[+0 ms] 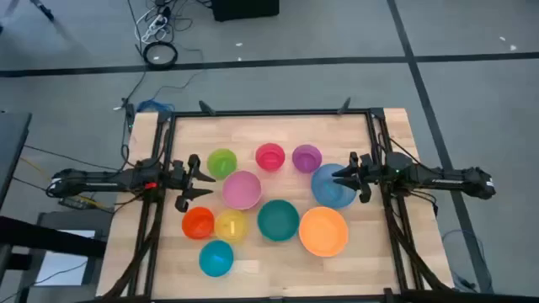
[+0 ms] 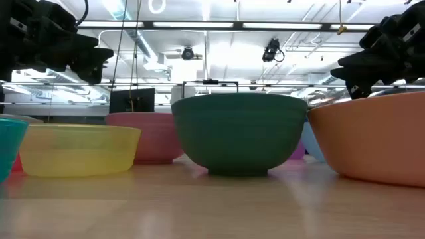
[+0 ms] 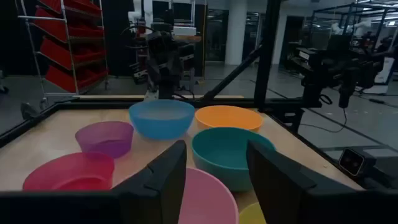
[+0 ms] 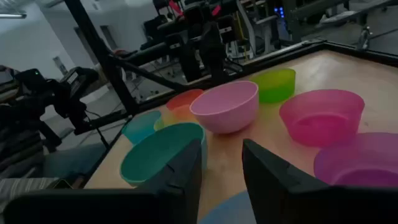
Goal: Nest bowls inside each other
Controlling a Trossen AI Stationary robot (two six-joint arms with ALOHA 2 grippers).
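Note:
Ten bowls stand upright on the wooden table (image 1: 387, 269), each on its base and none inside another. Green (image 1: 222, 162), magenta (image 1: 270, 156) and purple (image 1: 306, 157) form the far row. Pink (image 1: 242, 189) and blue (image 1: 333, 187) sit in the middle. Red-orange (image 1: 199, 223), yellow (image 1: 231, 225), teal (image 1: 278, 220) and orange (image 1: 323, 231) lie nearer, and cyan (image 1: 216, 257) nearest. My left gripper (image 1: 192, 181) hovers open at the left, between green and red-orange, facing the pink bowl (image 3: 205, 199). My right gripper (image 1: 348, 174) hovers open over the blue bowl's right rim (image 4: 227, 211).
A black frame (image 1: 269, 114) runs along the table's far edge and down both sides. Bare wood shows along the near edge, right of the cyan bowl. Beyond the table lie grey floor and cables (image 1: 158, 52).

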